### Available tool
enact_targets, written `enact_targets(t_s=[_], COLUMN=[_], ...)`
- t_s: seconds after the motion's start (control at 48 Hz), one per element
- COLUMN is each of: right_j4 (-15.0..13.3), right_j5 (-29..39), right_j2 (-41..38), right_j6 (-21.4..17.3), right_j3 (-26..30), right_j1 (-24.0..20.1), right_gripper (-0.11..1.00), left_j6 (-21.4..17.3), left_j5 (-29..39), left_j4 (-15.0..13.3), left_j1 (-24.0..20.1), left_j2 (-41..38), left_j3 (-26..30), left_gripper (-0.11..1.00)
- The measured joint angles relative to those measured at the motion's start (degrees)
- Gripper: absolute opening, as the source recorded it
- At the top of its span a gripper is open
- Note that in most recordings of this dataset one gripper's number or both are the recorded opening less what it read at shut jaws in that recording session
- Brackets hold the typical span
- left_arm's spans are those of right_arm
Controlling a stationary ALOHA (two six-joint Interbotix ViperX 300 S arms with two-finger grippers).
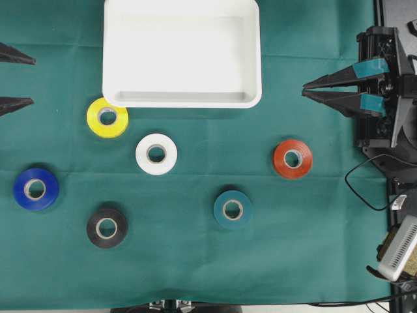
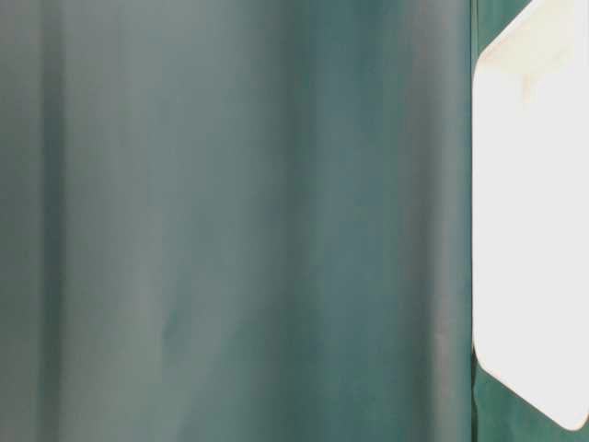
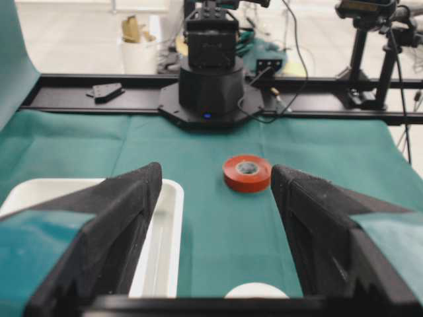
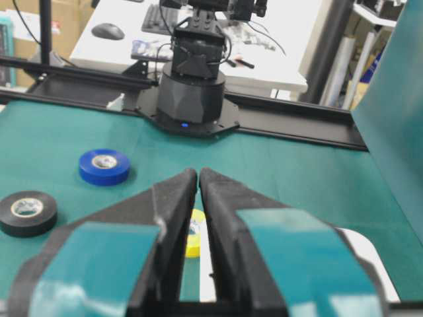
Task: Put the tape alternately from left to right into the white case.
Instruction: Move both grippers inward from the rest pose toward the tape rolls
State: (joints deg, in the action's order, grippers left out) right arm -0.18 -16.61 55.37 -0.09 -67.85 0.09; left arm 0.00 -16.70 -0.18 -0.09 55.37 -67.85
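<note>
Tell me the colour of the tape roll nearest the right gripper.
Red tape roll, clearest in the overhead view.

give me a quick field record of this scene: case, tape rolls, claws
case: white case at top centre, nothing inside
rolls on cloth: yellow tape, white tape, red tape, teal tape, black tape, blue tape
yellow roll: right beside the case's lower left corner
left claw: open, holding nothing
right claw: open, holding nothing
surface: green cloth

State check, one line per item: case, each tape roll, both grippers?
white case: empty, on the cloth
yellow tape: flat, beside the case
white tape: flat
red tape: flat
teal tape: flat
black tape: flat
blue tape: flat
left gripper: open, empty
right gripper: open, empty
</note>
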Motion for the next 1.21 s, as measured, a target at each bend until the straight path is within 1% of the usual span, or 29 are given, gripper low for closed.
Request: enact_targets(t_s=[0.021, 0.042, 0.104, 0.146, 0.229, 0.334, 0.605, 0.667, 0.73, 0.834, 0.876, 0.897, 0.938, 1.022, 1.084, 1.105, 1.21], right_j4=[0.0, 0.0, 0.0, -0.09, -0.18, -0.18, -0.18, -0.18, -0.18, -0.18, -0.18, -0.18, -0.18, -0.18, -0.18, -0.18, -0.18], right_j5=[-0.09, -0.09, 0.0, -0.09, -0.09, -0.09, 0.0, -0.09, 0.0, 0.0, 0.0, -0.09, 0.0, 0.09, 0.09, 0.09, 0.18], right_j2=[0.0, 0.0, -0.26, -0.35, -0.53, -0.53, -0.53, -0.53, -0.53, -0.53, -0.53, -0.62, -0.79, -1.49, -2.11, -2.29, -3.25], right_j6=[0.0, -0.09, -0.26, -0.26, -0.26, -0.18, -0.18, -0.35, -0.35, -0.44, -0.62, -0.79, -0.97, -1.23, -1.23, -1.23, -1.32], right_j3=[-0.09, -0.09, -0.35, -0.62, -1.23, -1.49, -1.49, -1.49, -1.49, -1.49, -1.49, -1.49, -1.49, -1.49, -1.49, -1.49, -1.41], right_j1=[0.0, 0.09, 0.09, 0.09, 0.18, 0.18, 0.35, 0.26, 0.26, 0.35, 0.35, 0.35, 0.35, 0.35, 0.35, 0.35, 0.35], right_gripper=[0.24, 0.21, 0.09, 0.03, -0.04, -0.05, -0.05, -0.01, 0.07, 0.3, 0.42, 0.5, 0.62, 0.83, 0.86, 0.85, 0.85], left_j6=[-0.09, 0.18, 0.88, 0.7, 0.88, 0.88, 0.97, 0.97, 0.97, 0.97, 0.88, 0.88, 0.88, 0.79, 0.88, 0.88, 0.7], left_j5=[0.0, 0.0, 0.0, 0.09, 0.09, 0.0, 0.09, 0.0, 0.09, 0.09, 0.18, 0.44, 1.05, 2.72, 3.43, 3.52, 3.96], left_j4=[0.0, -0.26, -1.05, -1.23, -1.32, -1.32, -1.32, -1.32, -1.32, -1.41, -1.41, -1.41, -1.41, -1.32, -1.41, -1.41, -1.41], left_j1=[-0.09, 0.09, 0.53, 0.79, 1.14, 1.67, 1.76, 1.76, 1.85, 1.85, 1.85, 1.85, 1.85, 1.85, 1.85, 1.85, 1.85], left_j2=[0.0, 0.0, -0.18, -0.26, -0.44, -0.7, -0.97, -0.97, -1.05, -1.05, -1.05, -1.05, -1.05, -1.05, -1.14, -1.05, -1.14], left_j3=[0.09, 0.0, 0.0, 0.0, 0.0, 0.0, 0.0, 0.0, 0.0, 0.0, 0.09, 0.09, 0.0, 0.0, 0.0, 0.09, 0.26], left_gripper=[0.24, 0.22, 0.09, 0.02, -0.06, -0.1, -0.1, -0.09, -0.05, 0.08, 0.16, 0.2, 0.31, 0.55, 0.73, 0.76, 0.76])
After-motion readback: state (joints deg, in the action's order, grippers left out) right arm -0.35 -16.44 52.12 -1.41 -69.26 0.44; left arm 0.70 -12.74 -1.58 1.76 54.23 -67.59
